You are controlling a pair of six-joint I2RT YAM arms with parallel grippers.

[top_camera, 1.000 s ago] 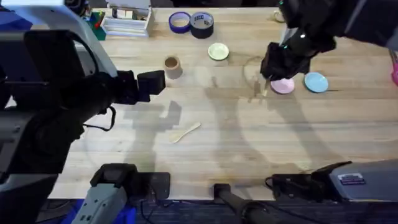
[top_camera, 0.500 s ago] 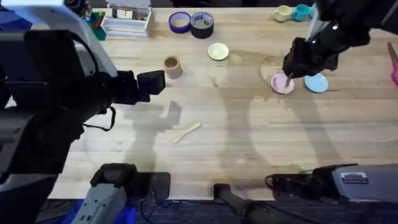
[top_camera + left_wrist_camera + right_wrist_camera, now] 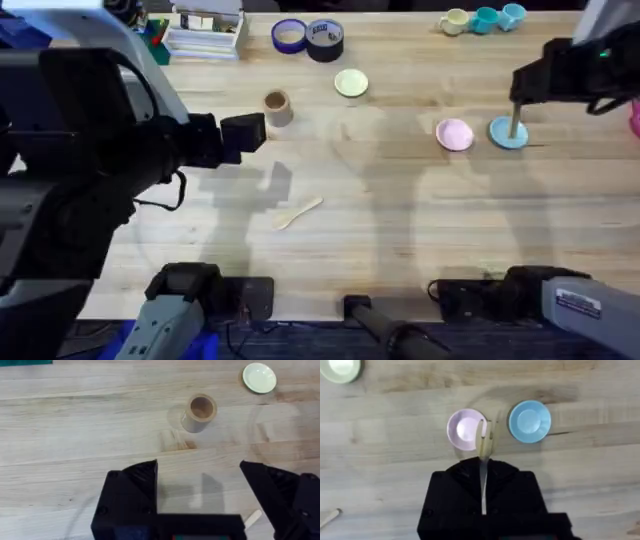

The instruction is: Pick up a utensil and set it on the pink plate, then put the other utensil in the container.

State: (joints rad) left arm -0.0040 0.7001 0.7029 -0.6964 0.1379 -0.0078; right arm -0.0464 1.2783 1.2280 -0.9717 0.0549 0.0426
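Right fingers point(image 3: 484, 467) pinch one fork point(image 3: 485, 440); left fingers point(image 3: 200, 490) spread, empty; three plates.

— Where's the wooden fork point(image 3: 485, 440)?
— Clamped upright in the right end effector point(image 3: 483, 467), tines down.
— The rest?
— Pink plate point(image 3: 455, 134) bare; wooden spoon point(image 3: 298, 212) flat on the desk; tan cup point(image 3: 277, 106) upright.

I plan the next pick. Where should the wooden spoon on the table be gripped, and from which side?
Grip the wooden spoon from above at the middle of its flat handle, with the fingers closing across the narrow width. It lies flat on the table, angled, with open wood all around, so a top-down approach probably fits best.
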